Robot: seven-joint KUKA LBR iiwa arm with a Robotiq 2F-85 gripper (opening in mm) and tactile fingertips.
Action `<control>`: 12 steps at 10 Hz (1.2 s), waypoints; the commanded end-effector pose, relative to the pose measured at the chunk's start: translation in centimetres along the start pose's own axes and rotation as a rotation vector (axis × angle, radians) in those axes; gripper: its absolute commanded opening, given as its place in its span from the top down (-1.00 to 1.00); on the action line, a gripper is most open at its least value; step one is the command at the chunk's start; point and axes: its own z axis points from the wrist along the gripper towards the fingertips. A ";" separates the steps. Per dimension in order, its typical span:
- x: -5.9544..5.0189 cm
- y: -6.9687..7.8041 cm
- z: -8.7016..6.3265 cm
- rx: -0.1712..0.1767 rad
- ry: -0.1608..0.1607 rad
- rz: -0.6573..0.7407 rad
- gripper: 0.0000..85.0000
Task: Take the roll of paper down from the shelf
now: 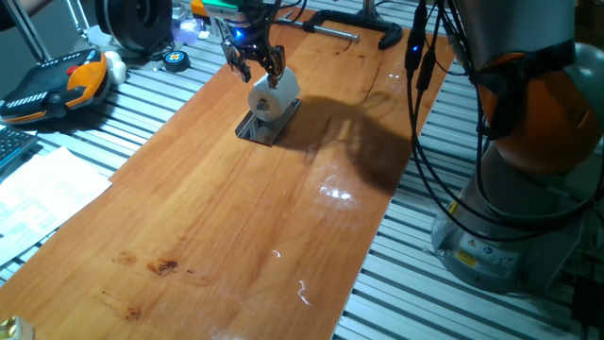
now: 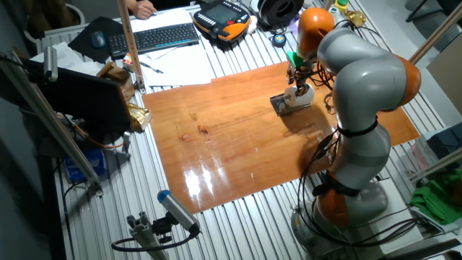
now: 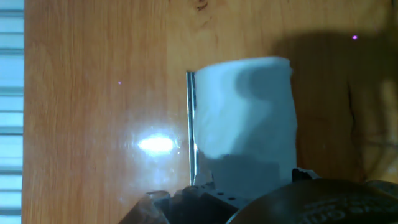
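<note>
close under the dark two-finger tool [image 1: 255, 64], fingers apart, the small white paper roll [image 1: 273, 93] hides most of the low grey metal shelf [image 1: 257, 128].

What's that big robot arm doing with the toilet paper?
The robot's gripper is hanging right above the roll of paper, with its fingers spread open. The roll lies on its side on the shelf, a small dark stand on the wooden table. The fingers do not look closed on the roll, so it has not been lifted off. It looks like the robot is about to grab it.
</note>
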 end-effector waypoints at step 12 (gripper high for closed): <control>-1.9 0.2 2.3 -0.029 0.035 -0.096 0.66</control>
